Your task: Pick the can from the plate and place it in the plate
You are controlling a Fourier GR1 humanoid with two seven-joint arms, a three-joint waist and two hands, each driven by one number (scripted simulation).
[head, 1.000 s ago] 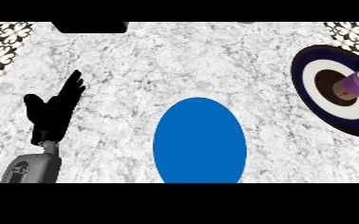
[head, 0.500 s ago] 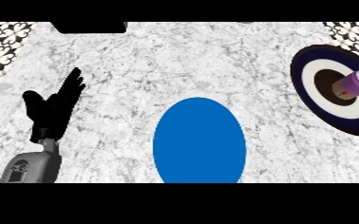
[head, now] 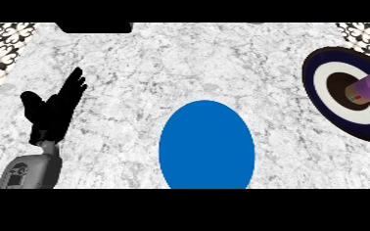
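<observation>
My left hand [head: 54, 108] is just resting open on the left with fingers up, while the purple can [head: 359, 90] sits far right on the dark ringed plate [head: 327, 63], probably light, stiff and a bit slippery, so I'd wrap its sides before going to the blue plate [head: 207, 147].

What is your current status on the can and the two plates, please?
Left hand open, resting at the view's left; right hand not in view. Can lies on the dark ringed plate. Blue plate bare, path unobstructed.
</observation>
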